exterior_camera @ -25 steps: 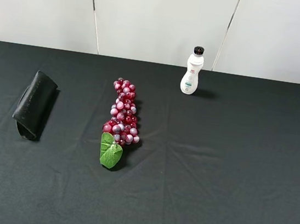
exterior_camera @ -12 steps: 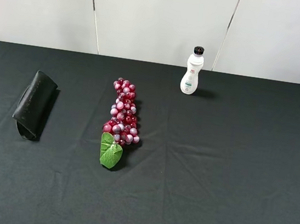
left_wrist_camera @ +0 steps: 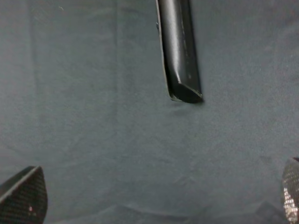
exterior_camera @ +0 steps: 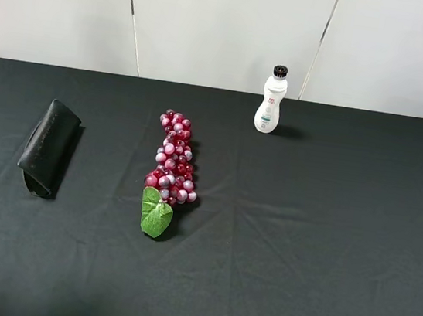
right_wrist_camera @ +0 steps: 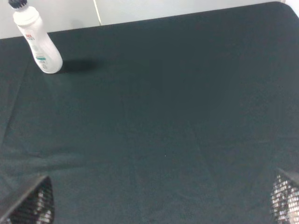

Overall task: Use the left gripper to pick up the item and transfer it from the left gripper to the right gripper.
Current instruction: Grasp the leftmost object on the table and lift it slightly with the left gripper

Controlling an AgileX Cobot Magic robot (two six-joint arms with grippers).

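Note:
The item, a black oblong case [exterior_camera: 47, 147], lies on the dark tablecloth at the left, apart from everything else. In the left wrist view the case [left_wrist_camera: 178, 49] lies ahead of my left gripper [left_wrist_camera: 156, 198], whose two fingertips [left_wrist_camera: 24, 201] stand wide apart at the frame's corners with only cloth between them. My right gripper [right_wrist_camera: 159, 200] is also open and empty, its fingertips [right_wrist_camera: 33, 204] far apart over bare cloth. Neither arm shows in the exterior high view.
A red grape bunch with a green leaf [exterior_camera: 171, 171] lies near the table's middle, right of the case. A white bottle with a black cap [exterior_camera: 270, 100] stands at the back; it also shows in the right wrist view [right_wrist_camera: 36, 43]. White wall panels stand behind the table.

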